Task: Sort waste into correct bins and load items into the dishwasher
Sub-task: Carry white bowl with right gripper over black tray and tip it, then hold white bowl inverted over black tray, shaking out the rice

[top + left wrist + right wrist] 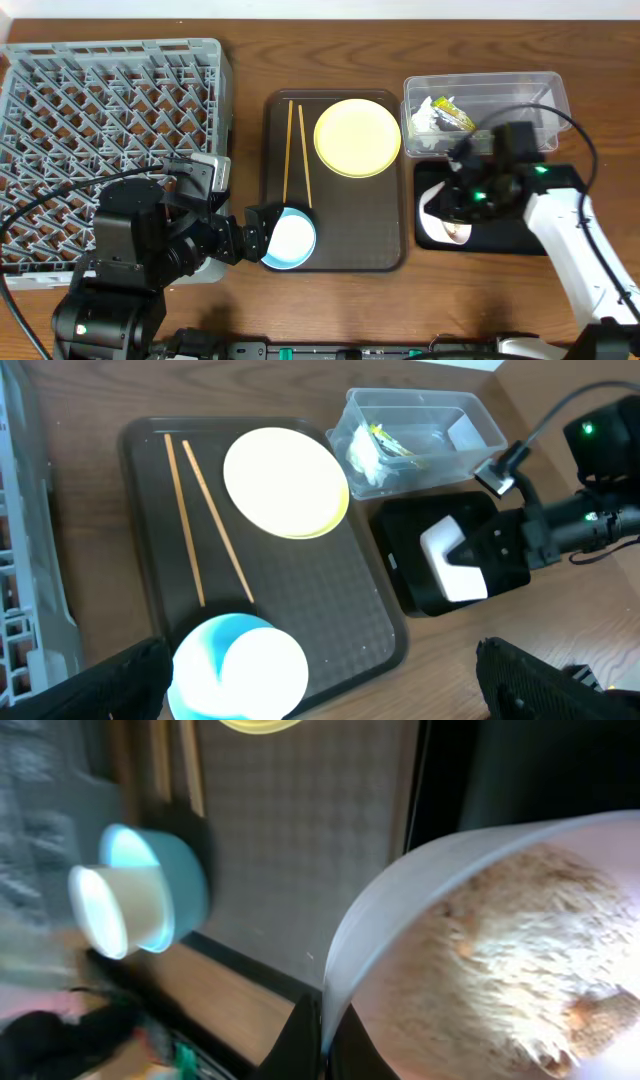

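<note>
My right gripper (465, 195) is shut on the rim of the white bowl (440, 215) and holds it tilted over the black tray (500, 240). The right wrist view shows its jaws (325, 1030) pinching the rim, with pale rice-like crumbs (500, 960) inside the bowl. The clear tub (500, 95) holds the snack wrapper (455, 115) and the white tissue (422, 120). My left gripper (320, 680) is open, with the light blue bowl (240, 665) between its fingers near the left one. The yellow plate (357, 137) and the chopsticks (290, 150) lie on the brown serving tray (370, 220).
The grey dish rack (110, 130) fills the left of the table, right behind my left arm. The brown serving tray sits between the rack and the two bins. Cables run over the rack's front and above the black tray.
</note>
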You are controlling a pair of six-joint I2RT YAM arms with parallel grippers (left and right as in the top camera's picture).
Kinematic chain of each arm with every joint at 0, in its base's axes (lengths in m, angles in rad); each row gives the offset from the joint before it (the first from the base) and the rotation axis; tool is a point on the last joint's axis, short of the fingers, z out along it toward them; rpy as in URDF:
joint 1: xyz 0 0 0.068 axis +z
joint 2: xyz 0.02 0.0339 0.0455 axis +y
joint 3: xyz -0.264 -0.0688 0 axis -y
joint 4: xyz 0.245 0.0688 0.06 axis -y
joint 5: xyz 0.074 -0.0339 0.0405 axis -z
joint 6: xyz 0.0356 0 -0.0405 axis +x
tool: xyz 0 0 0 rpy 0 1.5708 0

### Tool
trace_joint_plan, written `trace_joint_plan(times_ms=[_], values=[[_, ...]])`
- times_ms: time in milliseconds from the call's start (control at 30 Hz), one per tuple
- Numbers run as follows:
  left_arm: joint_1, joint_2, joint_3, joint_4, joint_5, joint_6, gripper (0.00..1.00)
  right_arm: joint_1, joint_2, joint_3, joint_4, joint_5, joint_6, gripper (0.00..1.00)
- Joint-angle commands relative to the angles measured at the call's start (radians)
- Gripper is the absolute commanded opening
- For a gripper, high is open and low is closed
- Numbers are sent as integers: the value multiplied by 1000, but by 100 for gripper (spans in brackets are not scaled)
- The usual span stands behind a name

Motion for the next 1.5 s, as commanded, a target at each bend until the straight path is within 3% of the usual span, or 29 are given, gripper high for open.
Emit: trace_joint_plan(times_ms=[0,167,367,667,967,1033,1133,1233,1300,1333,1400,1467], values=[[5,-1,18,0,-4,-5,98,-114,-2,-56,32,-297,-163,1],[5,-1,18,0,-4,-5,98,-282,-1,-126,79,-364,-231,1],[5,-1,18,0,-5,-5,98,-399,-1,-148,81,-604,-383,1],[5,-1,18,0,-4,-5,98,-405,3,-148,81,-623,-500,1],[5,-1,18,0,-4,-5,98,-406,26,-148,179,-630,-341,1],[5,-1,18,0,-4,-5,98,-406,26,-148,126,-661,-425,1],[5,-1,18,0,-4,-5,98,-405,37,-149,128,-613,-398,1],[5,-1,18,0,-5,-5,98,-401,38,-149,93,-637,-476,1],[5,-1,18,0,-5,-5,98,-402,49,-149,134,-523,-354,1],[5,-1,18,0,-5,-5,98,-401,49,-149,124,-571,-314,1],[5,-1,18,0,-4,-5,98,-391,42,-148,33,-715,-493,1],[5,-1,18,0,-4,-5,98,-392,45,-149,35,-591,-551,1]])
